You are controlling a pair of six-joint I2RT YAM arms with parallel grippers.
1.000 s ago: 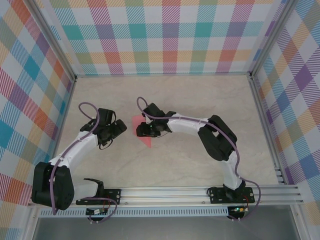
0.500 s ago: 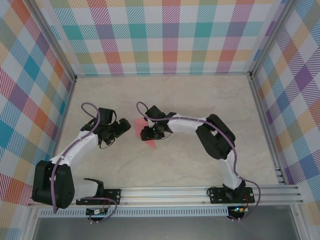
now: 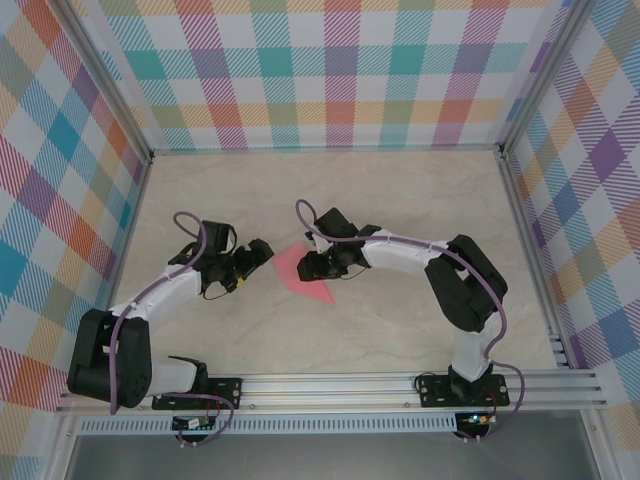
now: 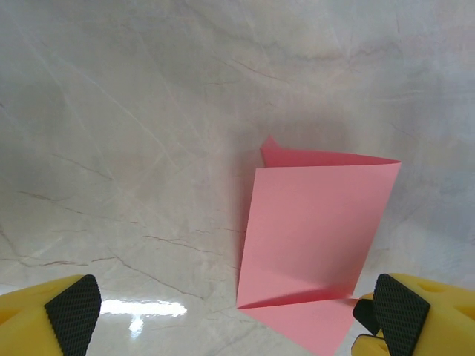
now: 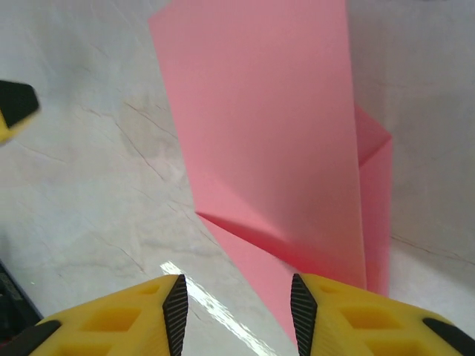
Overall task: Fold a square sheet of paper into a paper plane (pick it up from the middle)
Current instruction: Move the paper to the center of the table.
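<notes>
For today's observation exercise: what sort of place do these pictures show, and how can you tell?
Probably a robotics lab work cell: a marble-look table boxed in by plaid-patterned walls, with a left arm and right arm bolted to an aluminium rail at its near edge.

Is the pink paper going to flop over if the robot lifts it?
Probably floppy: the pink paper looks very thin, and its folded flap seems to lift off the table. The crease may stiffen it a little. It would likely slide easily, since the table looks shiny.
</notes>
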